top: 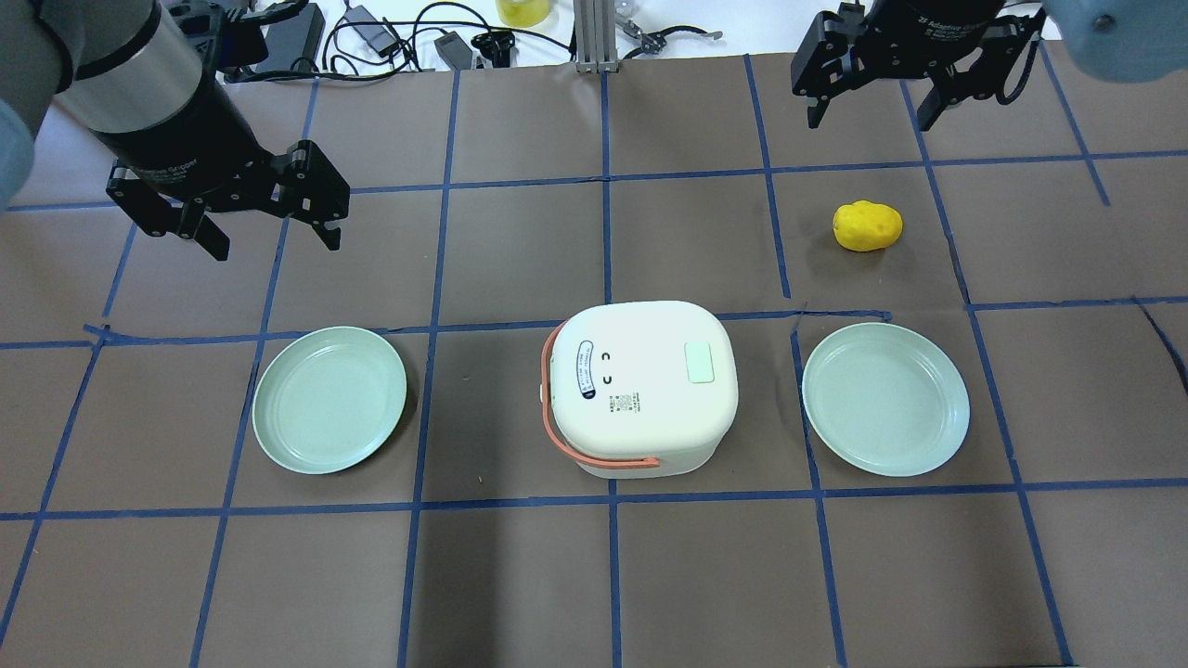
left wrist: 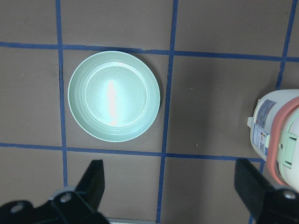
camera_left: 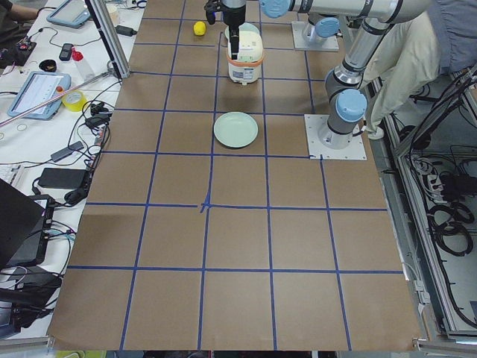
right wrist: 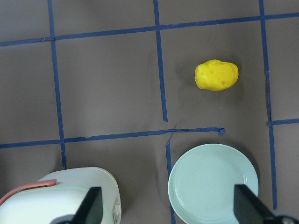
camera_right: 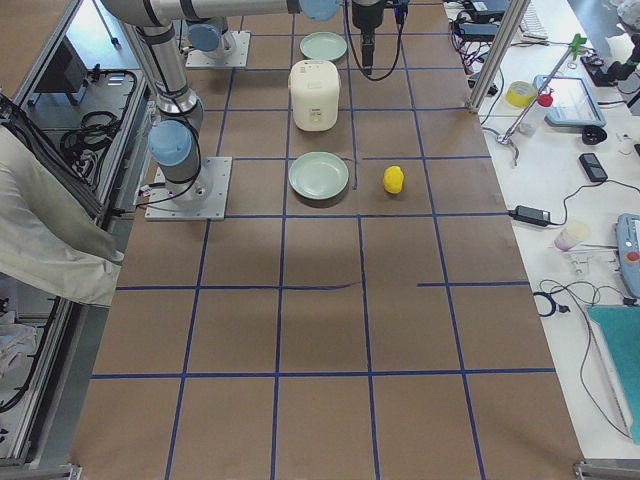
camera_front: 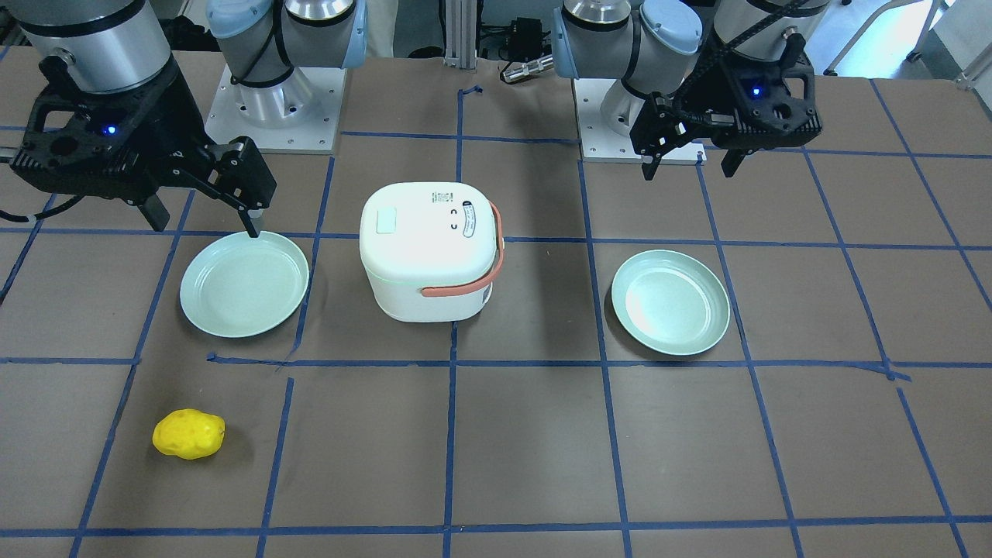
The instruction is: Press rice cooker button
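Nearest the front camera, found yellow lump (camera_front: 188, 434) lying loose on desk (camera_front: 527, 449), well apart from everything else. Located rice cooker (top: 640, 390) at desk centre, upright, lid shut, orange handle (top: 557, 436) folded down toward robot's left side. Noted pale green pad (top: 700, 362) on lid, toward robot's right; judged to be the button, though marking too small to confirm. Recorded left plate (top: 329, 400) and right plate (top: 885, 399) flanking cooker, both bare, neither touching it. Found left hand (top: 277, 243) and right hand (top: 871, 119) spread wide, holding nothing, raised and well clear of cooker. Judged press not yet begun.

Flagged hazards: straddling the pad with fingers that far apart, so landing on plain lid; closing advised before descent. Flagged skidding or tilting of cooker under a slanted or off-centre push, given no visible restraint. Flagged snagging on handle if approached from left side. Flagged clipping lump or right plate on a low sweep from right.
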Action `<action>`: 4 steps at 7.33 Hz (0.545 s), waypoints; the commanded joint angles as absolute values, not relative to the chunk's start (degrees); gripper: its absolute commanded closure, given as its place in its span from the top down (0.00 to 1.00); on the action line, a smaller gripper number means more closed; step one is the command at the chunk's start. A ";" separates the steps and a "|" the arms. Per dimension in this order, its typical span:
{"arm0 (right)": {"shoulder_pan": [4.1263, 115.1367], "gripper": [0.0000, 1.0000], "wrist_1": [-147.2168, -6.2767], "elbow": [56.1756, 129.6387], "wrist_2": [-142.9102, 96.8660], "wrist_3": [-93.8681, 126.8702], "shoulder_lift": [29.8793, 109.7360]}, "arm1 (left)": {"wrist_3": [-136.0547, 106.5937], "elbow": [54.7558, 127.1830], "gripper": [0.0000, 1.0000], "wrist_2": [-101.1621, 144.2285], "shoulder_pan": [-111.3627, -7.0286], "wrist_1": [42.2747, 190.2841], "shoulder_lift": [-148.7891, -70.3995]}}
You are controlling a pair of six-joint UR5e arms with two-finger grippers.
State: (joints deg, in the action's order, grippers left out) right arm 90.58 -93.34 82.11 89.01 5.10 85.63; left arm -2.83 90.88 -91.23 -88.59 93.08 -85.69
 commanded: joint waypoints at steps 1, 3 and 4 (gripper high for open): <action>91.31 0.45 -92.64 85.14 88.16 5.79 87.09 | -2.90 90.88 1.00 -91.23 -88.59 93.08 -85.69; 95.69 0.15 -92.64 90.85 88.07 8.07 88.94 | -2.81 90.88 1.00 -91.23 -88.59 93.08 -85.69; 97.71 0.00 -92.64 91.49 88.07 12.35 88.68 | -2.81 90.88 1.00 -91.23 -88.59 93.08 -85.69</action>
State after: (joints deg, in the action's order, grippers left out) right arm 95.15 -92.65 89.74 88.11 8.50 88.52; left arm -2.84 90.88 -91.23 -88.59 93.08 -85.69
